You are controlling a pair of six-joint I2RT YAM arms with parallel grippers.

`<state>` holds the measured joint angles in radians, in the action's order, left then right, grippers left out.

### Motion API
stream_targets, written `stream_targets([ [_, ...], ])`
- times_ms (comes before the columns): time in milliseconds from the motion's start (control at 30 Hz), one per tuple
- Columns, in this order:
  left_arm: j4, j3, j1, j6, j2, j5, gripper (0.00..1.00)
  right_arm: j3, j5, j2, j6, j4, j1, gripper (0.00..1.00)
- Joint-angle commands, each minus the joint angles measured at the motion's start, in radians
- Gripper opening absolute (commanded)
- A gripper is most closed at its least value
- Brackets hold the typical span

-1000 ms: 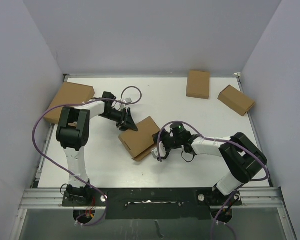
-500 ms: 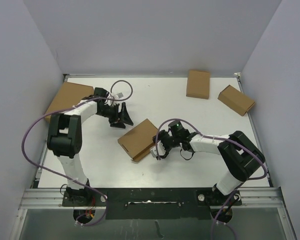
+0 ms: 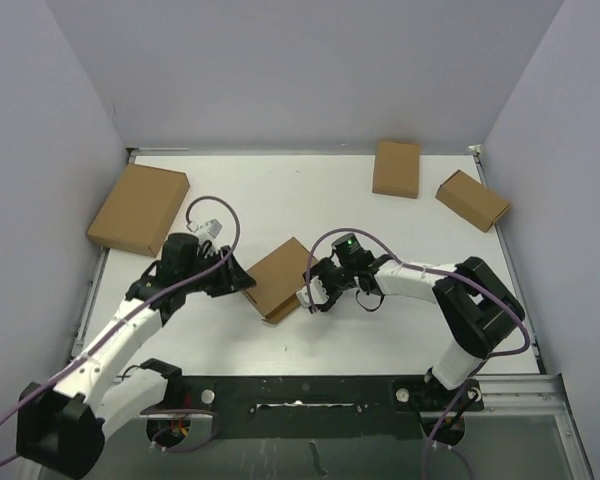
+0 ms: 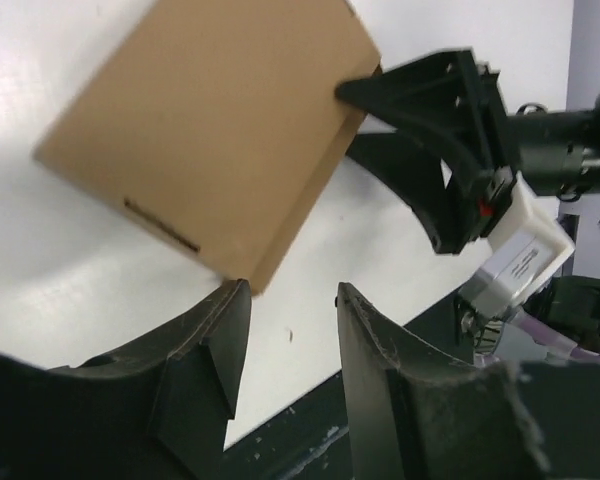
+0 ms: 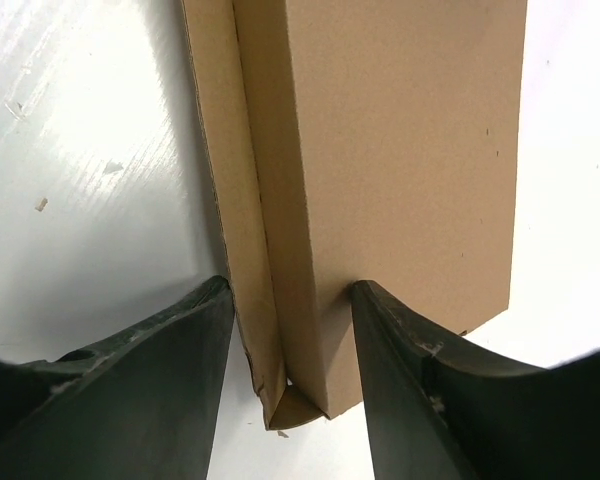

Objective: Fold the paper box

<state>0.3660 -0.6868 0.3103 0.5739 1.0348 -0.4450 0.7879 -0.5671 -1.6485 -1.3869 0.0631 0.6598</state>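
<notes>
The paper box (image 3: 278, 280) lies mid-way across the tabletop (image 3: 400, 240), one edge between the right pincer (image 5: 292, 288)'s parted jaws, with the left pincer (image 4: 290, 300) gaping empty beside it. A skewed squeeze may crumple that edge.

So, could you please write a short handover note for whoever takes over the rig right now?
Left gripper: open and empty, just off a corner of the paper box.
Right gripper: jaws astride the box's opposite edge; whether they pinch it is unclear.
The box lies flat near the middle of the table.
Done: the box looks closed up, lid down.
Left: one side flap sticks out along the right gripper's edge and probably needs tucking in.
</notes>
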Motion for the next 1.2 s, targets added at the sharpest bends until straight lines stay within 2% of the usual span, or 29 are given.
stream_targets([
  [0,0.016,0.133,0.157,0.371,-0.233,0.287,0.38,0.044,-0.028,-0.021,-0.001,0.063,-0.002,0.5],
  [100,0.031,0.247,0.359,0.614,-0.335,0.466,0.38,0.056,-0.027,-0.031,0.01,0.071,0.004,0.48],
  [167,0.037,0.281,0.503,0.736,-0.349,0.605,0.39,0.06,-0.027,-0.035,0.016,0.078,0.009,0.48],
  [233,0.046,0.277,0.622,0.81,-0.31,0.749,0.39,0.064,-0.027,-0.039,0.02,0.08,0.013,0.47],
  [300,0.088,0.24,0.689,0.867,-0.228,0.853,0.39,0.069,-0.027,-0.043,0.028,0.082,0.014,0.47],
  [467,0.094,0.141,0.727,0.977,0.0,0.903,0.4,0.075,-0.027,-0.047,0.034,0.09,0.014,0.46],
  [600,0.086,0.089,0.754,1.028,0.1,0.959,0.37,0.079,-0.026,-0.048,0.038,0.093,0.014,0.46],
  [833,0.135,0.056,0.784,1.139,0.175,1.005,0.28,0.082,-0.029,-0.051,0.038,0.101,0.014,0.45],
  [1167,0.255,0.036,0.809,1.243,0.176,1.018,0.25,0.085,-0.031,-0.057,0.038,0.105,0.019,0.45],
])
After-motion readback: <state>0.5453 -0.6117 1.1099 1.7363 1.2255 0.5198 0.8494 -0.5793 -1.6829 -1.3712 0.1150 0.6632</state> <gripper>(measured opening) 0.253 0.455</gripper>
